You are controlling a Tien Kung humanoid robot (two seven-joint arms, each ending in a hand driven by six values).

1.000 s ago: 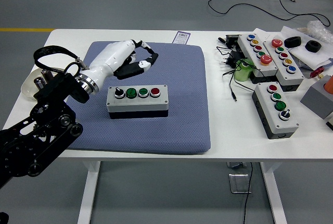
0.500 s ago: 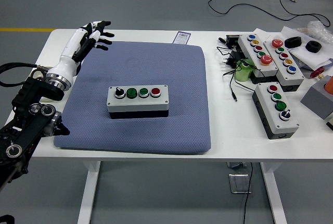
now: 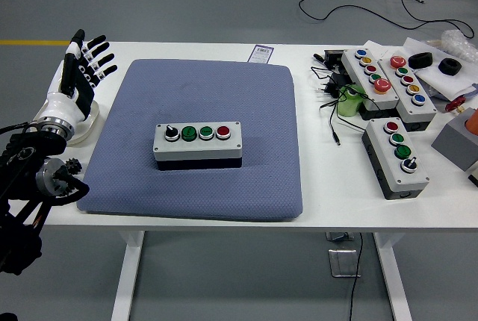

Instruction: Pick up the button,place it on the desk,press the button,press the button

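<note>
A grey button box (image 3: pixel 197 144) sits in the middle of the blue-grey mat (image 3: pixel 254 97). It carries a black selector knob, two green buttons and a red button on top. My left hand (image 3: pixel 84 63) is at the table's left edge, well left of the box, raised with its fingers spread and holding nothing. The right arm does not show.
Three more button boxes (image 3: pixel 395 158) (image 3: pixel 370 74) (image 3: pixel 407 80) lie at the right with black cables (image 3: pixel 331 86) and a green object (image 3: pixel 347 101). A grey box (image 3: pixel 454 142) and black rings (image 3: pixel 420 60) sit at the far right. A small card (image 3: pixel 261 53) lies behind the mat.
My left hand has pulled back from just behind the button box to the table's left edge and opened its fingers. The box has not moved.
</note>
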